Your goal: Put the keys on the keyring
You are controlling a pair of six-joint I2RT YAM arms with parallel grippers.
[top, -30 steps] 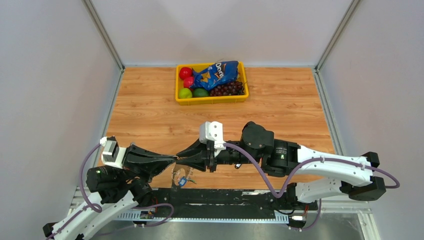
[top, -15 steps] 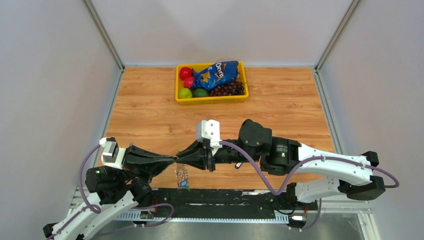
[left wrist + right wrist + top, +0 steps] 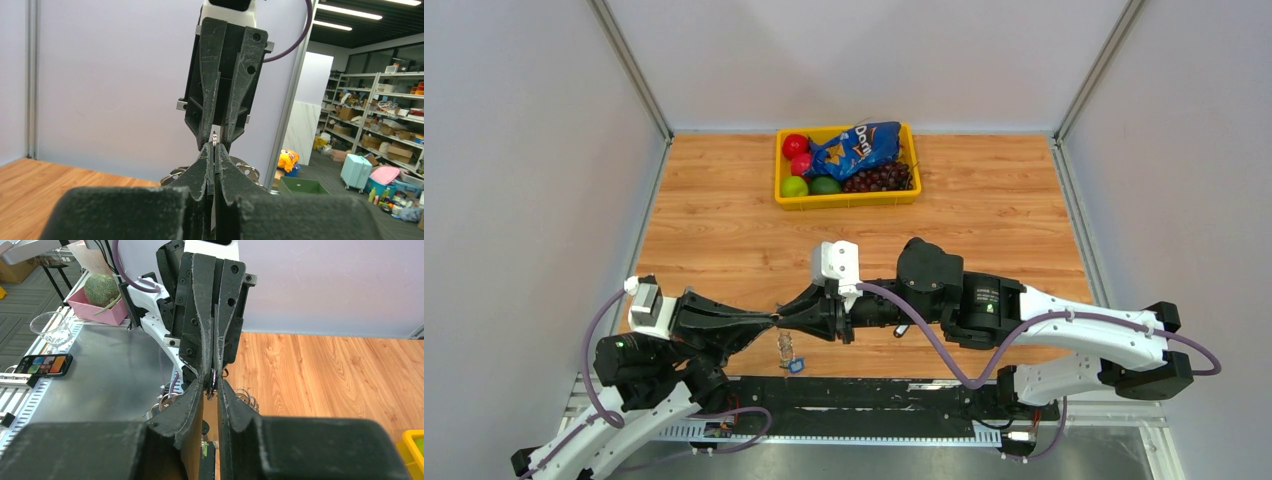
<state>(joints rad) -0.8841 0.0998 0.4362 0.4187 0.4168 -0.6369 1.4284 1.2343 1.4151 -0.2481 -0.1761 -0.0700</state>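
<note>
Left end effector [image 3: 771,322] and right end effector [image 3: 784,318] met tip to tip above the near edge of the bench [image 3: 984,200]. Both were off the surface.

Left fingers were pressed together. Right fingers were slightly apart at the tips. In the left wrist view a thin silvery sliver [image 3: 214,135] stood up between the right fingertips. Whether it was a key or the edge of the band could not be told.

The keyring [image 3: 785,349] hung just under the meeting tips, with its blue piece [image 3: 795,366] at the lower end, over the bench edge. Which end effector carried it could not be told. Both wrist views showed only silvery loops either side of the fingers. Separate keys could not be made out.

The right arm's purple cable [image 3: 934,335] looped down beside its wrist, near the tips but not touching them. A black rail [image 3: 874,395] ran along the near edge, just below the hanging ring.

A yellow tray [image 3: 844,200] sat at the far side, well apart. It held a blue chips bag [image 3: 859,148], dark grapes [image 3: 882,178], red fruit [image 3: 795,146] and green fruit [image 3: 809,186].

Off the bench, the right wrist view showed a phone [image 3: 44,364], a glass beaker [image 3: 50,327] and a pink tub [image 3: 100,312].
</note>
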